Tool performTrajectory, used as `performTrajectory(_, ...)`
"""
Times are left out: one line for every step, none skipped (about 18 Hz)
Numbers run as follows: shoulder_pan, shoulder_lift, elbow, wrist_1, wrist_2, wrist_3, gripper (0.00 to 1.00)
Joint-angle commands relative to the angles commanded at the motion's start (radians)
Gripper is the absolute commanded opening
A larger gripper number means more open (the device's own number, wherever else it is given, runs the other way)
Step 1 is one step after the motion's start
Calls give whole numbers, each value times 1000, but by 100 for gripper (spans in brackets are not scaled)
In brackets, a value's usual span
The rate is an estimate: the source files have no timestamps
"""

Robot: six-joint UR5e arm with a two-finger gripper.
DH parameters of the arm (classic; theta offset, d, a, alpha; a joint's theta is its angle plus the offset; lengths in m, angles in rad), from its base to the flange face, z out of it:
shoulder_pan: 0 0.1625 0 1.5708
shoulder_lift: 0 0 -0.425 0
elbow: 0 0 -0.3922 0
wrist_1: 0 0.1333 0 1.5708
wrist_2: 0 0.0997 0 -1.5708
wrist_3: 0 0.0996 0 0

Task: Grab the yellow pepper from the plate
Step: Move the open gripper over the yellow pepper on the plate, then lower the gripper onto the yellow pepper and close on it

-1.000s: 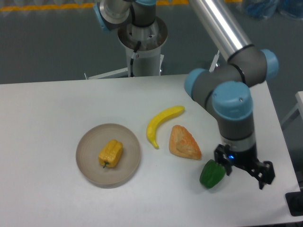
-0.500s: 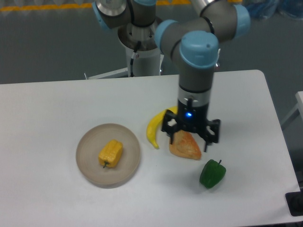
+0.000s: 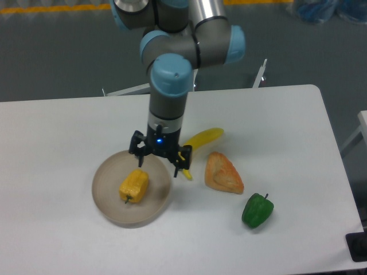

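Note:
The yellow pepper [image 3: 133,186] lies near the middle of the beige plate [image 3: 109,200], its dark stem end toward the front. My gripper [image 3: 159,164] hangs open over the plate's upper right rim, just up and right of the pepper. Nothing sits between its fingers, which stand apart on either side of the wrist. The left fingertip is well above the pepper's top edge, not touching it.
A yellow banana [image 3: 200,139] lies right of the plate, partly hidden behind the gripper. An orange-tan bread wedge [image 3: 223,173] sits further right, and a green pepper [image 3: 257,211] lies near the front right. The arm's base [image 3: 171,69] stands at the table's far edge.
The arm has swept left across the table, from beside the green pepper, over the bread wedge, to above the plate's right rim. The gripper stays open and empty; no object has moved.

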Motion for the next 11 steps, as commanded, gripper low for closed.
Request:
performTrajectory(-6, -5, -8, 6, 0, 3, 100)
performTrajectory(-17, -8, -9, 8, 2, 3, 100)
performTrajectory(-21, -18, -6, 12, 2, 3, 100)
performTrajectory(-23, -25, -6, 17, 2, 3, 100)
performTrajectory(-31, -34, -6, 23, 2, 3, 100)
performTrajectory(-35, -51, -2, 35, 3, 5, 100)
performTrajectory(-35, -60, -2, 46, 3, 8, 100)
performTrajectory(-37, -63, 1, 49, 3, 20, 100)
performTrajectory(-38, -63, 1, 49, 2, 29, 100)
performTrajectory(-44, -65, 0, 51, 3, 35, 100)
performTrajectory(-49, -75, 0, 51, 3, 38, 100)
